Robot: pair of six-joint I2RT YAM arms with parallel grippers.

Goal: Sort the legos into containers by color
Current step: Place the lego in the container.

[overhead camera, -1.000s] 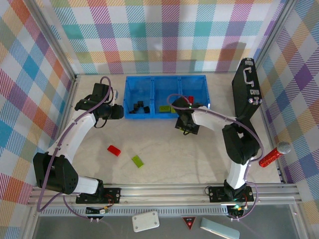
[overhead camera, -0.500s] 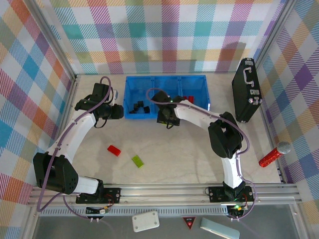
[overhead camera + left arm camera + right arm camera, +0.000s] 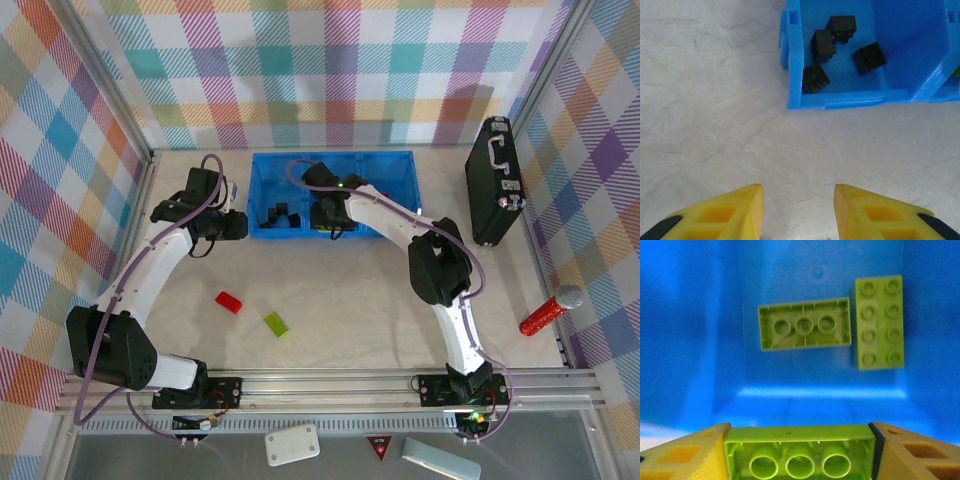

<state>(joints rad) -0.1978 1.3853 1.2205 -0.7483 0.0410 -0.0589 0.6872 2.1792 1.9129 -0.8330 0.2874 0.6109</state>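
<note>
My right gripper [image 3: 800, 429] is shut on a lime-green lego [image 3: 799, 455], underside up, held above the middle container [image 3: 805, 375] of the blue bin [image 3: 262, 160]. Two more lime-green legos [image 3: 805, 324] [image 3: 879, 322] lie on that container's floor. In the top view the right gripper [image 3: 330, 213] hangs over the bin's middle. Several black legos [image 3: 827, 45] lie in the left container [image 3: 910, 45]. My left gripper [image 3: 798, 191] stands open over bare table just left of the bin, nothing between its fingers. A red lego [image 3: 229, 301] and a lime-green lego [image 3: 276, 323] lie on the table.
A black case with a handle [image 3: 495, 180] stands at the right wall. A red glittery stick [image 3: 550, 312] lies near the right edge. Checkered walls enclose the table on three sides, and a metal rail [image 3: 330, 385] runs along the front.
The right gripper has swung left and back from in front of the bin to above its middle container, with the green lego in it. The left arm has not moved.
</note>
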